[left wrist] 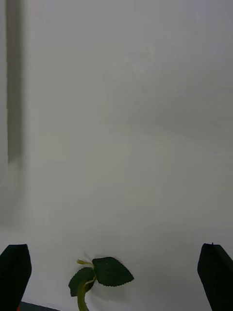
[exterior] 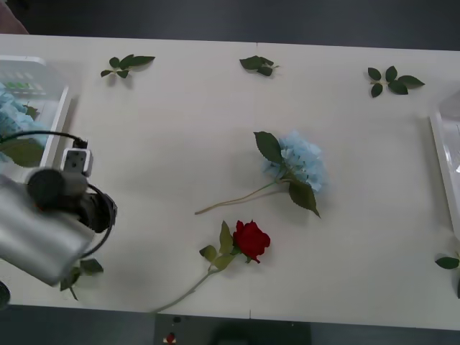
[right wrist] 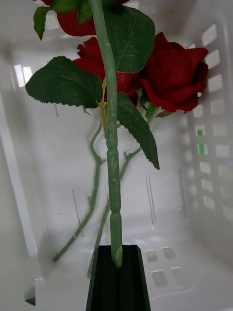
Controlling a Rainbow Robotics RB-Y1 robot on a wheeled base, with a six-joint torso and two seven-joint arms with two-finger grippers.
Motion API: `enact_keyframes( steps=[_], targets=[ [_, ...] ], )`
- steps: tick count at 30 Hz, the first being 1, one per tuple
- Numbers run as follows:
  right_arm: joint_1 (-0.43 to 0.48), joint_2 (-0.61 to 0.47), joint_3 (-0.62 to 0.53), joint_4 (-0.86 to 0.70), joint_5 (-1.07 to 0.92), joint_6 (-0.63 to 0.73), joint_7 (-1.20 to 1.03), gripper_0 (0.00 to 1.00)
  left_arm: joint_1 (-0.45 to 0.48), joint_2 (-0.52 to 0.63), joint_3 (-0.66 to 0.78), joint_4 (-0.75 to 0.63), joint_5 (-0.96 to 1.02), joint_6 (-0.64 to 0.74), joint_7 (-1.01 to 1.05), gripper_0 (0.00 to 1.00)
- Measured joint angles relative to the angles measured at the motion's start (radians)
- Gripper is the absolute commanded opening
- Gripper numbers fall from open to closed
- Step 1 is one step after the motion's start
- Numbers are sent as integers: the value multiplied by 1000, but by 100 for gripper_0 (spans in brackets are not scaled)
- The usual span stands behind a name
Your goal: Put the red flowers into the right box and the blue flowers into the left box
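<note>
Two red flowers (right wrist: 170, 73) in right box (right wrist: 213, 160) (third gripped by right hand (right wrist: 118, 272)); left hand (left wrist: 116, 279) open.

front: high, down on table (exterior: 180, 144) | right wrist: close inside right box (right wrist: 43, 194) | left wrist: near tabletop, perhaps

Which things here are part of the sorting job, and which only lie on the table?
Job:
- red rose on table
- rose held by right gripper over roses in the right box
- blue flower on table
- left box holding blue flowers
- left gripper, open

Lying about:
- loose leaf sprigs
</note>
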Motion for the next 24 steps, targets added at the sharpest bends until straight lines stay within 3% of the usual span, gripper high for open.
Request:
enact_keyframes(
  steps=[5,10,12,13,14,16,21,24],
  targets=[
    [58,0,0,0,0,-72,-9,0,-51,-34,196,8,330,-25,-57,100],
    [90,0,13,0,0,-128,-9,3,-66,-36,200,97,589,-212,-446,100],
    [98,0,35,0,0,-148,-9,20,-66,-46,192,152,697,-270,-537,100],
    [101,0,46,0,0,-158,-10,49,-66,-53,190,184,766,-295,-561,100],
    [104,0,56,0,0,-168,-10,61,-66,-62,188,220,844,-315,-581,100],
    [106,0,67,0,0,-181,-11,99,-66,-76,189,283,959,-328,-657,100],
    [106,0,67,0,-1,-182,-31,100,-66,-83,181,385,1074,-315,-1048,100],
    [106,0,67,0,-8,-182,-36,100,-66,-67,140,409,1088,-311,-1114,100]
  ],
)
